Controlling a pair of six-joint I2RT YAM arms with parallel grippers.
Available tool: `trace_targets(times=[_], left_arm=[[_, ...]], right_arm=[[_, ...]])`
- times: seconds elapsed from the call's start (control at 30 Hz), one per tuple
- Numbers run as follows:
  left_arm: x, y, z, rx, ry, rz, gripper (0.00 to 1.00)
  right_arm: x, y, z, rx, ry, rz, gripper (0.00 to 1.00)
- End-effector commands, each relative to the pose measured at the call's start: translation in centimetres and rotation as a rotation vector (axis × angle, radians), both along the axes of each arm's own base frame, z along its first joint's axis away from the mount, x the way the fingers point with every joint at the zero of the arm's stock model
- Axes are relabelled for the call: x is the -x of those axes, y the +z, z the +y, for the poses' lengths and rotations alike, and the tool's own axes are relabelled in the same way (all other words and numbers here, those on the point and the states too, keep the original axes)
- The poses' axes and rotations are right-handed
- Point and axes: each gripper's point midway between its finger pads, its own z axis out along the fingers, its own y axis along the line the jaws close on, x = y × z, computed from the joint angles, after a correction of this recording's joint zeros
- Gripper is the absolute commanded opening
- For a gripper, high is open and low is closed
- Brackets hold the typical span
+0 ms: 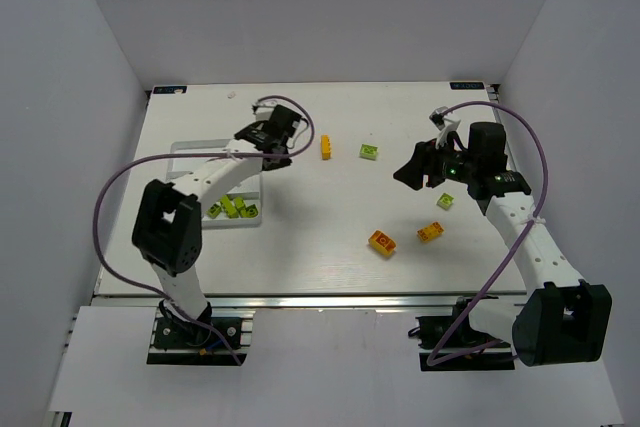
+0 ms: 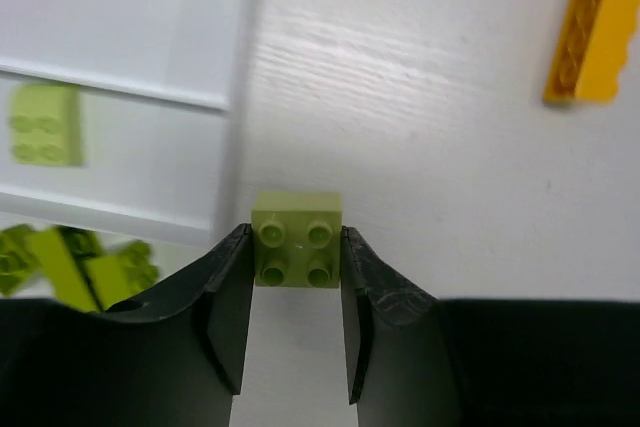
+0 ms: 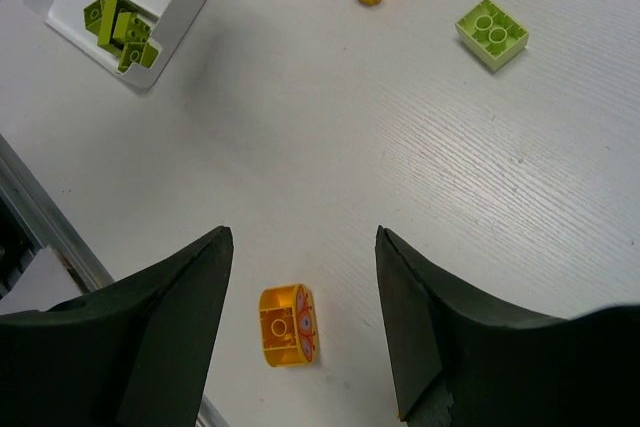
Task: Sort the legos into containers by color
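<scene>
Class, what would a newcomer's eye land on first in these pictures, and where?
The left claw pinches a lime green brick beside the white tray, where other green bricks already lie. The right claw hangs open over the table near an orange brick.

Left arm (image 1: 215, 175), jaws tight on a green lego (image 2: 297, 240); right arm (image 1: 520, 227), jaws wide apart

Illumination is bright, diffuse and comes from overhead. The white bench (image 2: 400, 77) shows a mild glare streak in the left wrist view. Shadows in the top view are faint and soft-edged. In the left wrist view the tray (image 2: 236, 67) is blurred, while the foreground lime brick (image 2: 296, 239) is sharp.
</scene>
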Motion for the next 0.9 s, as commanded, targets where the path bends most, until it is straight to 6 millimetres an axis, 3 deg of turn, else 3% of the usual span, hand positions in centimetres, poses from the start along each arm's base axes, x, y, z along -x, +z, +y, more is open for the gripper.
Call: trace_targets(times=[0.0, 0.17, 0.3, 0.4, 0.43, 0.57, 0.63, 0.73, 0.77, 0.83, 0.87], left_arm=[[-0.3, 2.7, 4.6, -0.044, 0.065, -0.059, 0.05], [-0.4, 0.7, 8.2, -0.093, 0.113, 0.001, 0.05], [-0.4, -1.1, 9.4, -0.106, 0.13, 0.038, 0.07], [-0.7, -1.9, 10.2, -0.11, 0.144, 0.06, 0.15], [-0.8, -2.0, 10.5, -0.109, 0.15, 0.063, 0.18], [-0.8, -2.1, 10.6, -0.092, 0.142, 0.065, 0.5], [-0.8, -1.9, 11.0, -0.09, 0.143, 0.064, 0.62], [-0.9, -1.4, 11.3, -0.088, 0.137, 0.056, 0.71], [-0.8, -1.4, 11.2, -0.083, 0.13, 0.059, 0.73], [-0.7, -1.0, 11.1, -0.075, 0.118, 0.052, 0.74], [-0.5, -1.1, 11.3, -0.066, 0.121, 0.057, 0.75]], right_arm=[[-0.2, 0.6, 0.1, -0.001, 0.03, -0.057, 0.64], [-0.1, 0.0, 0.2, 0.015, 0.058, -0.044, 0.64], [0.7, -0.1, 0.7, 0.023, 0.134, -0.079, 0.7], [1.0, -0.4, 0.8, 0.035, 0.158, -0.096, 0.76], [0.9, -0.5, 0.7, 0.042, 0.155, -0.098, 0.77], [0.1, -1.6, 0.3, 0.096, 0.149, -0.105, 0.8], [-0.1, -1.8, 0.6, 0.121, 0.177, -0.127, 0.81], [-1.7, -1.9, 1.3, 0.222, 0.243, -0.214, 0.8], [-2.9, -3.1, 0.8, 0.288, 0.224, -0.207, 0.8], [-5.4, -2.1, 0.9, 0.382, 0.232, -0.279, 0.8], [-6.5, -3.9, 0.3, 0.443, 0.222, -0.225, 0.8]])
